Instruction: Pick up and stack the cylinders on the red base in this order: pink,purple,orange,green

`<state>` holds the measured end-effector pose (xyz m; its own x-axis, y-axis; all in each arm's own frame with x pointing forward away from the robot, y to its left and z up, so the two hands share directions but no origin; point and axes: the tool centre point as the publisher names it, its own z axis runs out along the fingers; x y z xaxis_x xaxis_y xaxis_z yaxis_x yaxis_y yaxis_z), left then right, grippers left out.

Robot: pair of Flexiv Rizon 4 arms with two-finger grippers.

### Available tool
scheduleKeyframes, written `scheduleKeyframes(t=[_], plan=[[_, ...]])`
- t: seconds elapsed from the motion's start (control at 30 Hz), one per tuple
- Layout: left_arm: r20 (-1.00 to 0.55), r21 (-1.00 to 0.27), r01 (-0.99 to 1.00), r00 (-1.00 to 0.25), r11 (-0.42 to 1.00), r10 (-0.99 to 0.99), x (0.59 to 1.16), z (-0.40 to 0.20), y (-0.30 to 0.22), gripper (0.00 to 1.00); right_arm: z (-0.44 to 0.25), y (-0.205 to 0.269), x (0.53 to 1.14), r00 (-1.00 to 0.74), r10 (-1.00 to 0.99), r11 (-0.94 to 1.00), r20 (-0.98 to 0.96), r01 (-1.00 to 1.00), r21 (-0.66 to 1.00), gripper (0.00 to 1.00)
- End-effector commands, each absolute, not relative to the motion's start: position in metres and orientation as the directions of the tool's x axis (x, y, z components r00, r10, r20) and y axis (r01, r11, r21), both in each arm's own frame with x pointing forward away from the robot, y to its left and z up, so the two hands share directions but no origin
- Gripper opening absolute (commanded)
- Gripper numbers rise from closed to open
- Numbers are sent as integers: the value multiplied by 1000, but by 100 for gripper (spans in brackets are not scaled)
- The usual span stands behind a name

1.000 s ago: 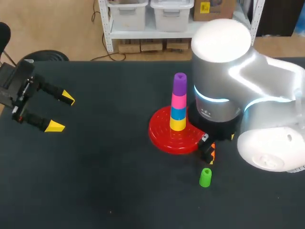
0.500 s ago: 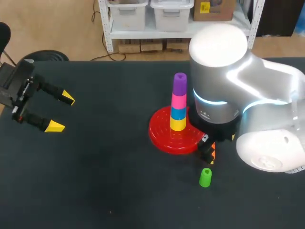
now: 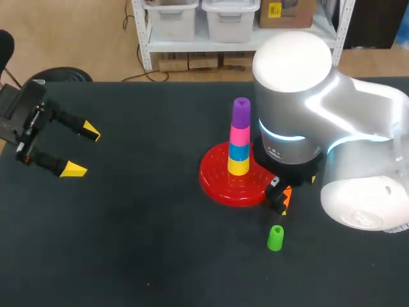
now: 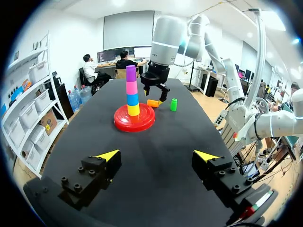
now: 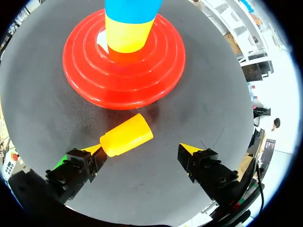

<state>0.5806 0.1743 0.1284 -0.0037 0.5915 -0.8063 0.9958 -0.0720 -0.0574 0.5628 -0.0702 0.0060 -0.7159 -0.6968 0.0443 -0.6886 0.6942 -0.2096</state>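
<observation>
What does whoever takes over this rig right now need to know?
Left pincer: open, empty, at the table's left side.
Right pincer: open, hovering over the orange cylinder, which lies on its side beside the red base, not gripped.
Done: pink cylinder and purple cylinder are stacked on the base, above a yellow cylinder and a blue cylinder.
The green cylinder stands upright on the table nearby.
Left: orange, then green.

base [image 3: 216,178]: four-cylinder stack [image 3: 239,146] on it, purple [image 3: 241,112] topmost | green cylinder [image 3: 275,237]: upright, near base | right gripper [image 3: 280,196]: just beside base | left gripper [image 3: 82,151]: fingers spread, well apart from base
</observation>
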Motion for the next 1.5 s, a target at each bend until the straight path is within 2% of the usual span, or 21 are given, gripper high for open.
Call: scheduleKeyframes(t=[0.03, 1.5], plan=[[-807, -55, 996, -1, -73, 590, 581, 127, 174, 100, 8, -74, 561, -720, -694, 698, 33, -682, -219, 100], [-807, -55, 996, -1, -73, 590, 581, 127, 174, 100, 29, -92, 605, -743, -669, 718, 10, -650, -250, 100]])
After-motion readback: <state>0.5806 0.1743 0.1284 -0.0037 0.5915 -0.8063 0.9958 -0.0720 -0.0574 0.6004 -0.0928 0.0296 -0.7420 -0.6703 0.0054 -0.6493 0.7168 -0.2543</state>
